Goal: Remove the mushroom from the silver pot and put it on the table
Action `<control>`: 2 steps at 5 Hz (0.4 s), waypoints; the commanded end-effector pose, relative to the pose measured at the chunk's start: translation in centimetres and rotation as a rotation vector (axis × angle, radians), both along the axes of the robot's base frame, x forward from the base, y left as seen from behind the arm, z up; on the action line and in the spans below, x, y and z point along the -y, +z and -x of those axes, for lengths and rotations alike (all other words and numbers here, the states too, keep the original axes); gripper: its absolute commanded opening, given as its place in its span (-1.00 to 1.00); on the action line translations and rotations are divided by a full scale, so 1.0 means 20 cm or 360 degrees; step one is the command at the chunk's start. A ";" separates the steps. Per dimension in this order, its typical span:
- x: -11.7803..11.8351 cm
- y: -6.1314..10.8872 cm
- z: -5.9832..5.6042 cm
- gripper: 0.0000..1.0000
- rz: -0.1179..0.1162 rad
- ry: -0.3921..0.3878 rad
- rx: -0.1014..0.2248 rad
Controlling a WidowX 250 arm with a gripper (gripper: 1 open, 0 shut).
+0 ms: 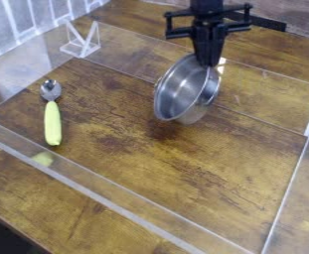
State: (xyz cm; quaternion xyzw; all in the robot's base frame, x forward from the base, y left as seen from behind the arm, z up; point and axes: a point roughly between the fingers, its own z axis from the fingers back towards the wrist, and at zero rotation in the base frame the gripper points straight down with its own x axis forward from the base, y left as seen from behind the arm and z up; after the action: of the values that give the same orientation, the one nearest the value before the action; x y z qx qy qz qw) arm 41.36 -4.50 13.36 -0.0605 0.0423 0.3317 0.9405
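The silver pot [184, 89] hangs tilted on its side above the table [157, 164], its open mouth facing the camera and left. My gripper [206, 58] comes down from above and is shut on the pot's upper rim. The inside of the pot looks bare. The mushroom does not show in this view; I cannot tell where it is.
A spoon with a yellow handle [51, 114] lies at the left of the table. Clear acrylic panels [143, 213] edge the work area in front and at the sides. A small clear stand [79, 40] sits at the back left.
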 end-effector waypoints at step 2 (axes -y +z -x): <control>0.01 0.25 0.12 -1.00 0.0044 -0.0023 0.0201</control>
State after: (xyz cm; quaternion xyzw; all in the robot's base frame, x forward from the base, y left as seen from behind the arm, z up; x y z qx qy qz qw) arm 39.37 -4.75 14.52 -0.0762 0.0338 0.3258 0.9418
